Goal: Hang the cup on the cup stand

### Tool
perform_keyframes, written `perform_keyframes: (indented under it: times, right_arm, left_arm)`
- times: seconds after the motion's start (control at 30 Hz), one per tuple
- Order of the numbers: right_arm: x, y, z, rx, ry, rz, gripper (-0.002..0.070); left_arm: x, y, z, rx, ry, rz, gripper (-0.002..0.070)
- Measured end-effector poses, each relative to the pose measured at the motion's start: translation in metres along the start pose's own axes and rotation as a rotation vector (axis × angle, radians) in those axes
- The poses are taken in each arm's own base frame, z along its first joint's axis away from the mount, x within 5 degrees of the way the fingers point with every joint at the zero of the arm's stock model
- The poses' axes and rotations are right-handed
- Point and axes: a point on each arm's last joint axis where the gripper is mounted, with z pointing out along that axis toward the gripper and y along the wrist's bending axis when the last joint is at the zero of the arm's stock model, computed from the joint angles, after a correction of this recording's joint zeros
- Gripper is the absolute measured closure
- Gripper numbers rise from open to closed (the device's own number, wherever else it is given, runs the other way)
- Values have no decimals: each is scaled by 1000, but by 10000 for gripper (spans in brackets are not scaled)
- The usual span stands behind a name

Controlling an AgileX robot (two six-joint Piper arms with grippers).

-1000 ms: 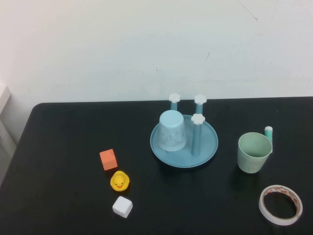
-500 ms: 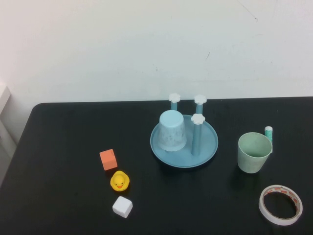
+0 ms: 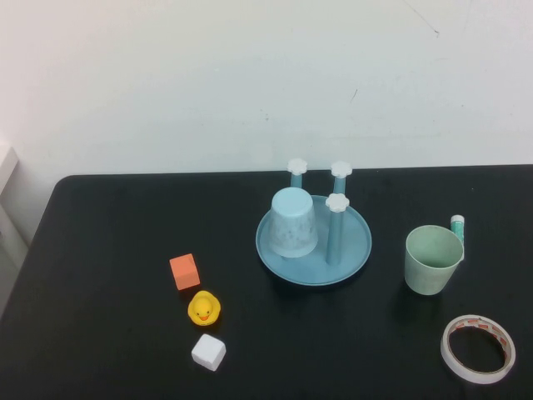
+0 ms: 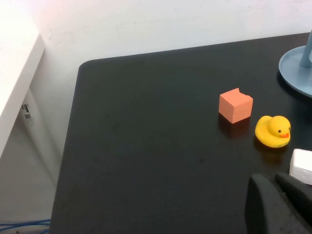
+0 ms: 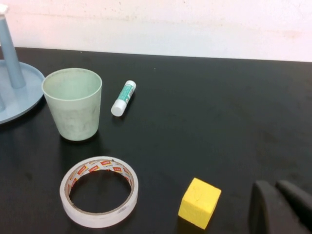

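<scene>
The pale mint-green cup (image 3: 432, 259) stands upright, mouth up, on the black table right of the cup stand; it also shows in the right wrist view (image 5: 73, 103). The teal cup stand (image 3: 354, 250) has three upright pegs with white flower caps (image 3: 336, 202). A light blue speckled cup (image 3: 293, 222) sits upside down on it. Neither arm shows in the high view. My left gripper (image 4: 278, 187) is shut and empty near the table's front left. My right gripper (image 5: 279, 192) is shut and empty near the front right, apart from the cup.
An orange cube (image 3: 185, 271), a yellow duck (image 3: 204, 308) and a white cube (image 3: 208, 352) lie front left. A tape roll (image 3: 477, 347) lies front right, a glue stick (image 3: 457, 225) behind the mint cup, and a yellow cube (image 5: 199, 203) near my right gripper.
</scene>
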Motion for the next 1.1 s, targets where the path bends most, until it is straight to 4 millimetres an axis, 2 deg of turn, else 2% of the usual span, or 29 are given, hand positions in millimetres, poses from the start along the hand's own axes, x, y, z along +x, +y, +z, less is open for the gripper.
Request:
perform_keyframes:
  times: [0.27,0.4,0.63,0.8,0.93,1.1]
  right_arm:
    - [-2,0,1,-1,-41,-6,678]
    - [-14,1,0,-7,-181,-10,678]
    - [-45,3,-12,-24,-550,-21,678]
    - [-60,4,-24,-70,-759,63,678]
    - [-61,4,-25,-80,-772,80,678]
    - [-60,4,-23,-77,-740,77,678]
  left_arm:
    - [-1,0,0,0,-8,8,676]
    - [-5,0,0,0,-74,18,676]
    - [-41,0,-10,-2,-487,23,676]
    - [-60,0,-23,-3,-736,23,676]
    - [-68,-1,-32,-3,-872,22,676]
    - [-70,1,-33,-6,-894,-16,676]
